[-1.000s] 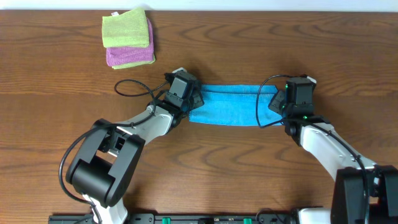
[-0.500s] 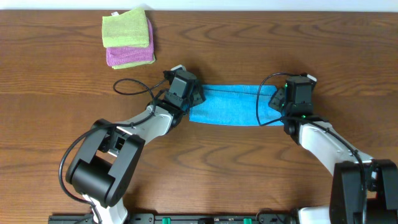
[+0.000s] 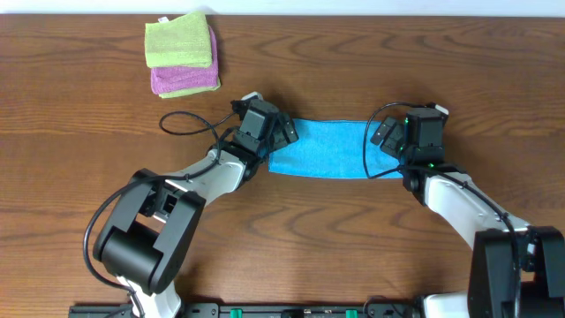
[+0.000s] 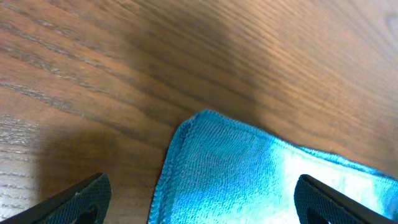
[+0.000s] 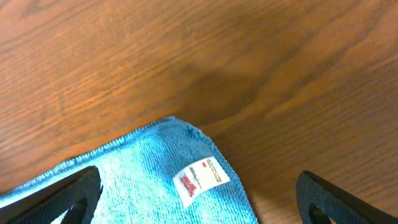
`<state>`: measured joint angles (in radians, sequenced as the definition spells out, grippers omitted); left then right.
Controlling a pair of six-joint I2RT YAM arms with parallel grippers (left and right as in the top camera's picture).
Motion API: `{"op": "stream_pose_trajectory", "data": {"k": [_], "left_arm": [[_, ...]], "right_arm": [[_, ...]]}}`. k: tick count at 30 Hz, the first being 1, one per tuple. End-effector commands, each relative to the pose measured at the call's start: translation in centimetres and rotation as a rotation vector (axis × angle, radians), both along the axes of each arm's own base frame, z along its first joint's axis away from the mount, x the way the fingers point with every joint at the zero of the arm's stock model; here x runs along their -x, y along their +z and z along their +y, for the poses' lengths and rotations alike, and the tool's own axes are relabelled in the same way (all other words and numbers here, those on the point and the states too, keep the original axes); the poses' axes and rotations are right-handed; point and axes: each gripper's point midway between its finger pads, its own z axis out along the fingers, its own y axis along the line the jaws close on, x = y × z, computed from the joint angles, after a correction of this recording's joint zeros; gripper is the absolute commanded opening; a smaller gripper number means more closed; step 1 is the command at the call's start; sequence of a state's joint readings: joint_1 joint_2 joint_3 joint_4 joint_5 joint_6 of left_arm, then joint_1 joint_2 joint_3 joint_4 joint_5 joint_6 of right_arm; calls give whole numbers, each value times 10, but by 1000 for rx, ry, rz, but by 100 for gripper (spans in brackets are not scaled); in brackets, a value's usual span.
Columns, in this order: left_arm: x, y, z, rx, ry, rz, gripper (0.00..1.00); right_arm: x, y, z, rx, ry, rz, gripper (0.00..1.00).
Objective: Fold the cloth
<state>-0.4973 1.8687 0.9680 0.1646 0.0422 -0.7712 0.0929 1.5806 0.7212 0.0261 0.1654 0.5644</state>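
While the sky-blue cloth (image 3: 327,148) lies as a folded band on the wooden table (image 3: 353,230), long axis running left to right, we see the left gripper (image 3: 281,134) and right gripper (image 3: 386,134) spread wide, empty, one over each short end.

Cloth (image 4: 249,180) fuzzy matt terry, stitched hem; table (image 4: 186,50) smooth wood grain, faint sheen; label (image 5: 200,177) smooth, flat
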Motion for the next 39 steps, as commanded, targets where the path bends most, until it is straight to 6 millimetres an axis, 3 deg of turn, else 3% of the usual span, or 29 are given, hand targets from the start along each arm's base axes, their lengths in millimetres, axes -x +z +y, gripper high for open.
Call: {"op": "stream_pose_trajectory", "data": {"k": [1,4,6,10,13,24,31,34,39], "left_arm": [[-4,38,2,-20,-53,-75,95],[10,65,4,-45,-124,-93,95],[27,70,1,-20,-167,-42,95],[73,58,-10,50,-285,144,95],[87,47,-6,22,-275,215,95],[84,43,6,-38,-232,212,95],[121,29,30,-135,-245,362,95],[127,38,37,-173,-235,354,95],[121,68,46,-193,-200,246,95]], "right_arm": [[-4,19,6,27,64,-31,99],[7,34,10,75,158,-23,99],[25,37,9,99,192,31,99],[77,25,5,88,206,222,99],[97,17,5,82,212,303,99],[97,17,4,105,243,306,99],[98,17,5,125,276,312,99],[99,16,8,127,314,317,99],[100,16,10,115,322,320,99]]}}
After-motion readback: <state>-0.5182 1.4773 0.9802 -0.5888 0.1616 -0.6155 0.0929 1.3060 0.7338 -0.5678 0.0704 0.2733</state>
